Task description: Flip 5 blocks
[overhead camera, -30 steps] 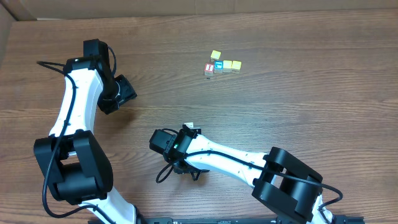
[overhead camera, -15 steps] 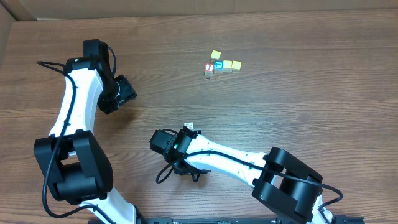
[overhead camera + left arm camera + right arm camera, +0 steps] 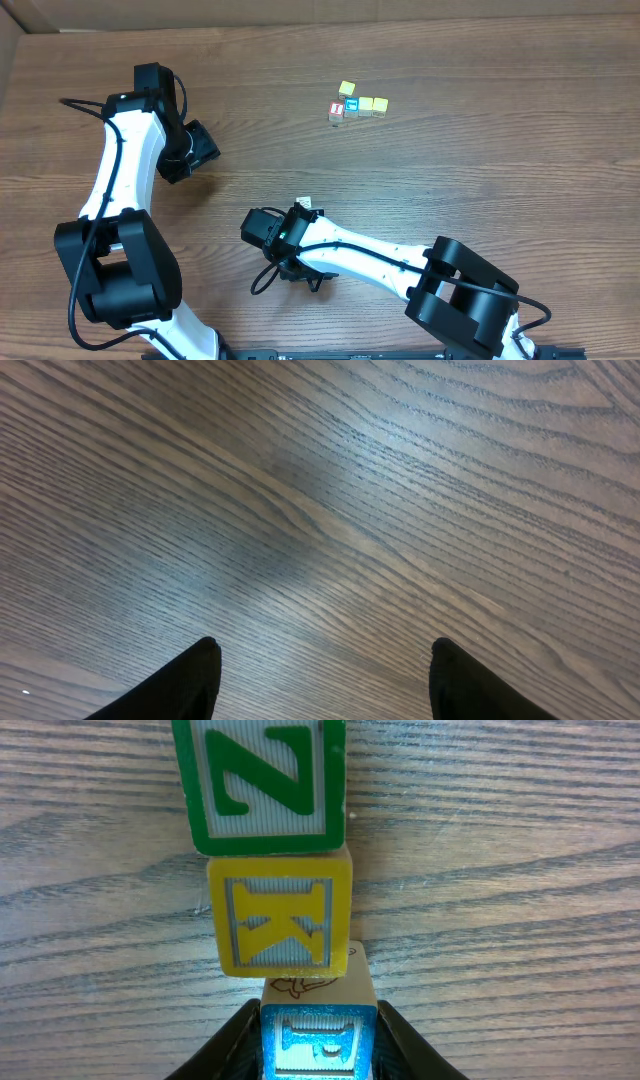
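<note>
Overhead top-down; both wrist views close.

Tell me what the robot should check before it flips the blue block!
1. Right fingers on both sides of the blue block: ok.
2. Block centred between them: ok.
3. Room to turn it: not ok; the yellow block sits right against it, with the green block beyond.
4. Left fingers out of the way, open and empty over bare table: ok.
5. Grip firm enough to lift: cannot tell.
</note>
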`<state>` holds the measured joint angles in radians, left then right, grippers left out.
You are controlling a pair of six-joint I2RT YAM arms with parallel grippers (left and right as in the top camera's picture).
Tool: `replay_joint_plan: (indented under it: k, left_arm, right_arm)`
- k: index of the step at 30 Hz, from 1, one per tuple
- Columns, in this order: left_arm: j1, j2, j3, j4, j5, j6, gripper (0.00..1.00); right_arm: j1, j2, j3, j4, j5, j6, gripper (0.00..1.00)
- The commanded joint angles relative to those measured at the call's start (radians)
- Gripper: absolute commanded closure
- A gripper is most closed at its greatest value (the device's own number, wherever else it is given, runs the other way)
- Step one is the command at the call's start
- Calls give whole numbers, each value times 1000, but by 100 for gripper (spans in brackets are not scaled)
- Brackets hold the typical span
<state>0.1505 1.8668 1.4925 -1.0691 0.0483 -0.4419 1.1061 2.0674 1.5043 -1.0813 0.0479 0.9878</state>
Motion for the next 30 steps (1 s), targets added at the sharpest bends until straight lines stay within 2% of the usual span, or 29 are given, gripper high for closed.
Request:
replay_joint_plan:
  k: [1, 27, 30]
  left_arm:
    - [-5, 11, 13, 0, -6, 0, 40]
    - [-5, 11, 13, 1, -6, 0, 40]
    - [-5, 11, 13, 1, -6, 0, 40]
  right_arm:
    - [6, -8, -6, 8, -6, 0, 66]
    - [5, -8, -6, 32, -5, -48, 65]
    - [5, -8, -6, 33, -5, -50, 56]
